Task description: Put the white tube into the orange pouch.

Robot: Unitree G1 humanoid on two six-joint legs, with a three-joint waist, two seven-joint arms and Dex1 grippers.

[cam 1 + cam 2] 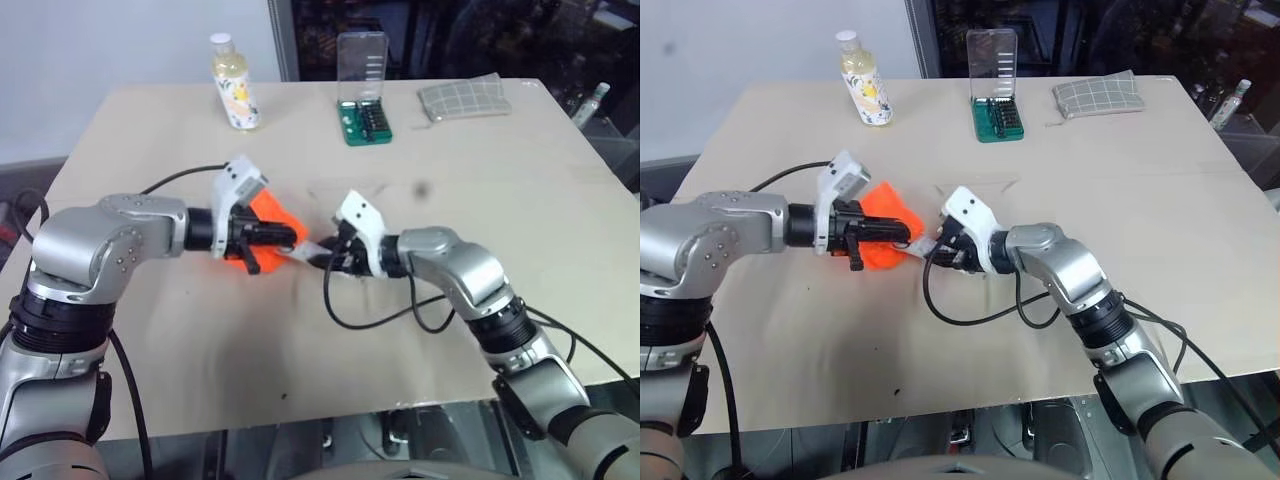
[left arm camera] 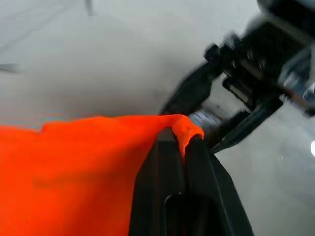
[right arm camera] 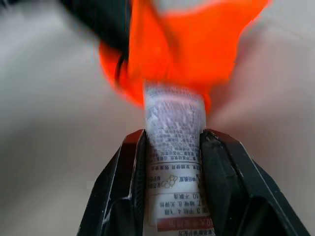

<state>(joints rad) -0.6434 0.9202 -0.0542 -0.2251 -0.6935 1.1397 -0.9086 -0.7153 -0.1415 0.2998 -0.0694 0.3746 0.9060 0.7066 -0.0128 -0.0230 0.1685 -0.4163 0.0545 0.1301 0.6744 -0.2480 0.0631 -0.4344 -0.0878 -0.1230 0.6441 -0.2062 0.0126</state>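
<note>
My left gripper (image 1: 290, 238) is shut on the rim of the orange pouch (image 1: 268, 225) and holds it up off the tabletop near the table's middle. The fabric fold is pinched between its black fingers (image 2: 170, 167). My right gripper (image 3: 173, 140) is shut on the white tube (image 3: 173, 147), which has fine grey print. The tube's crimped end (image 1: 305, 251) touches the pouch's edge, right at the mouth (image 3: 170, 83). How far the tube has entered I cannot tell.
At the back of the beige table (image 1: 500, 200) stand a yellowish bottle with a white cap (image 1: 234, 85), a green bit set with a clear lid (image 1: 364, 90) and a grey checked cloth pouch (image 1: 463, 99). Black cables (image 1: 380, 310) loop beside my right arm.
</note>
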